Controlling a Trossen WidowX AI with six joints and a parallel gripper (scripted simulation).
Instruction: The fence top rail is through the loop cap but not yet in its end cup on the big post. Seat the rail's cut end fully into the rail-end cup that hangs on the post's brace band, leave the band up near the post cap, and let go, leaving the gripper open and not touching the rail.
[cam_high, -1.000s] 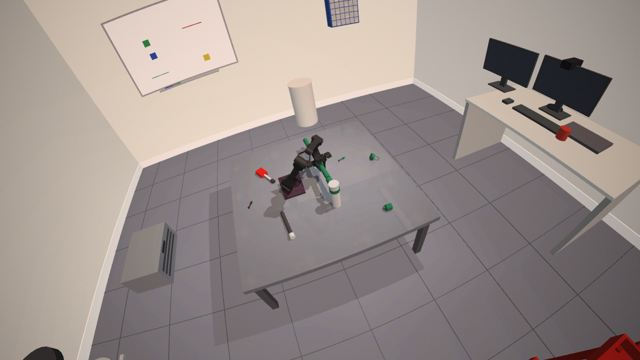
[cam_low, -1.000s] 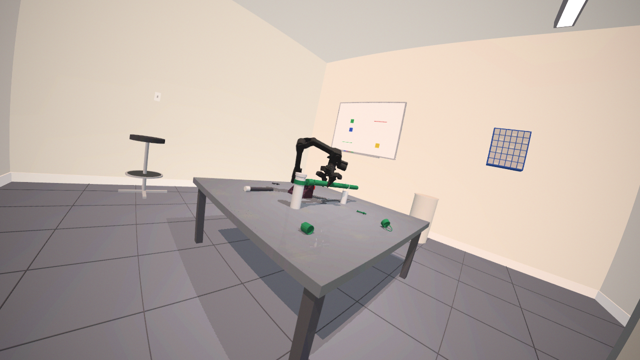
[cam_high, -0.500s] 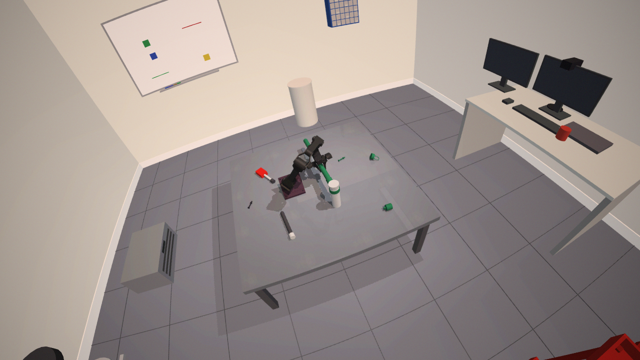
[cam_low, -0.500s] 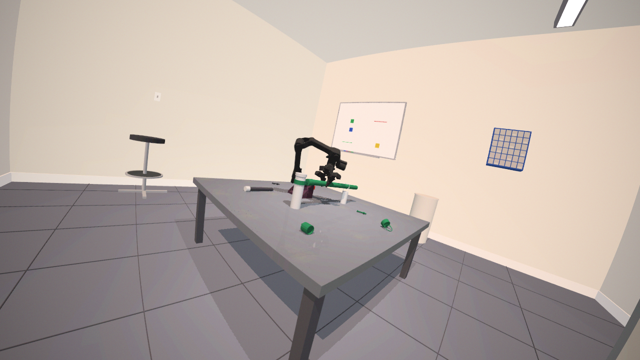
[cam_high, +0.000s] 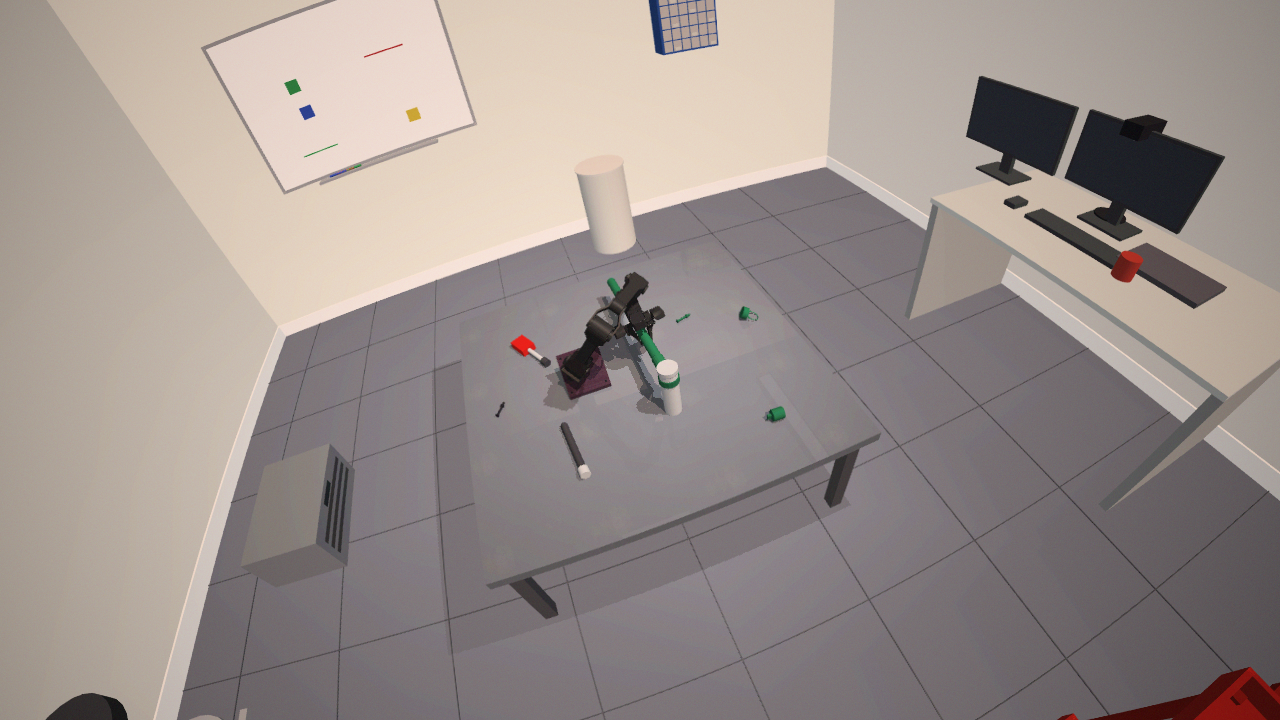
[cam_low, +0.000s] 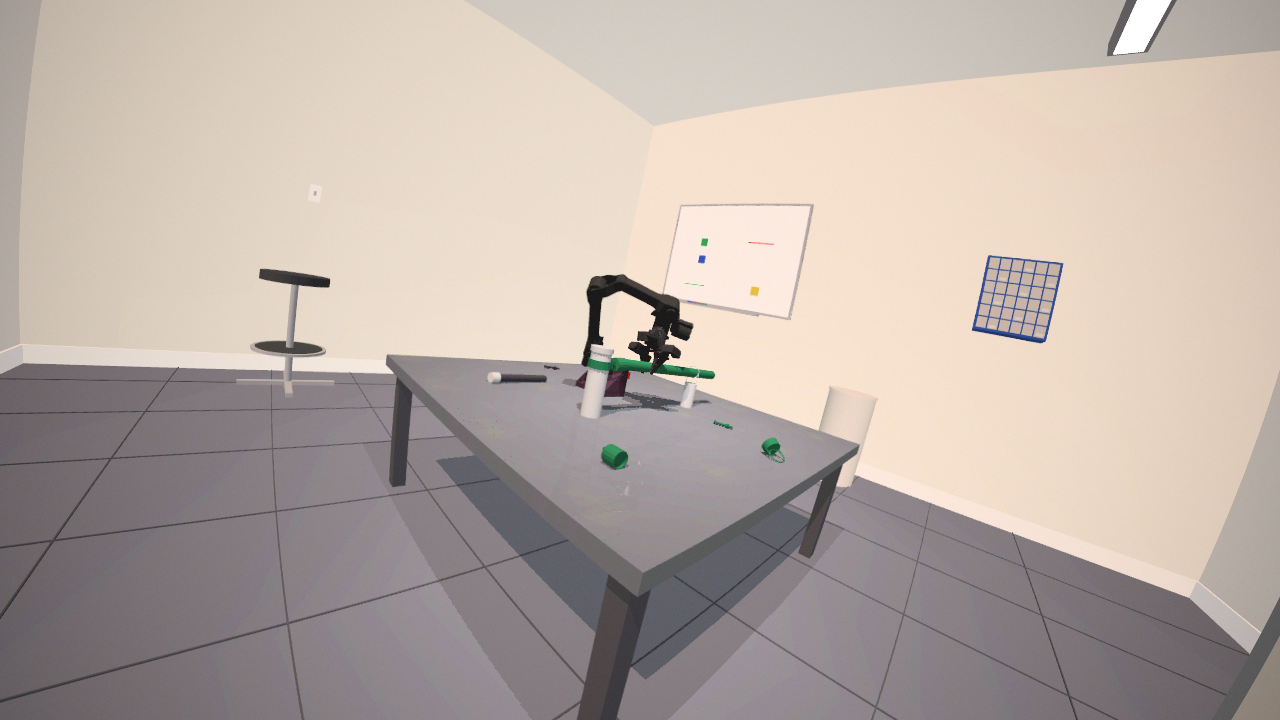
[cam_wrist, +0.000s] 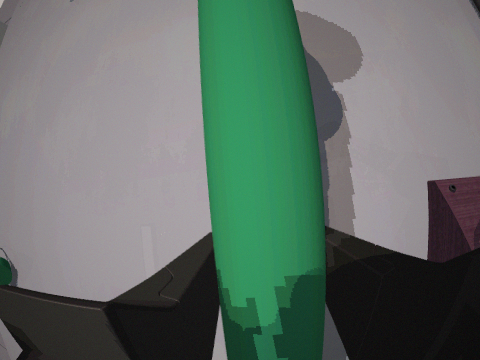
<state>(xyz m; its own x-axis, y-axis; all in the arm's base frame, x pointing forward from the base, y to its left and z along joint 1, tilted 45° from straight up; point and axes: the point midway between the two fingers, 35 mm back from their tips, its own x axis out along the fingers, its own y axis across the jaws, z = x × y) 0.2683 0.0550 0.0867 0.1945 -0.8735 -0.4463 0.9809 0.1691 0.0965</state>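
The green top rail (cam_high: 646, 340) (cam_low: 666, 368) (cam_wrist: 260, 140) lies level above the table. My gripper (cam_high: 637, 324) (cam_low: 659, 360) (cam_wrist: 263, 238) is shut on the rail near its middle. The rail's near end meets the green rail-end cup (cam_low: 619, 362) on the big white post (cam_high: 671, 400) (cam_low: 592, 400). How deep the rail sits in the cup I cannot tell. The green brace band (cam_high: 668, 384) (cam_low: 597, 365) sits just under the white post cap. The rail's far part rests over a small white post (cam_low: 688, 394).
On the table lie a spare green cup (cam_high: 775, 413) (cam_low: 613, 455), a green ringed fitting (cam_high: 745, 313) (cam_low: 771, 445), a green bolt (cam_high: 682, 317) (cam_low: 723, 424), a black rod with a white tip (cam_high: 572, 449) (cam_low: 517, 377), and a red-headed tool (cam_high: 528, 347). The arm stands on a purple base (cam_high: 595, 383) (cam_wrist: 454, 220).
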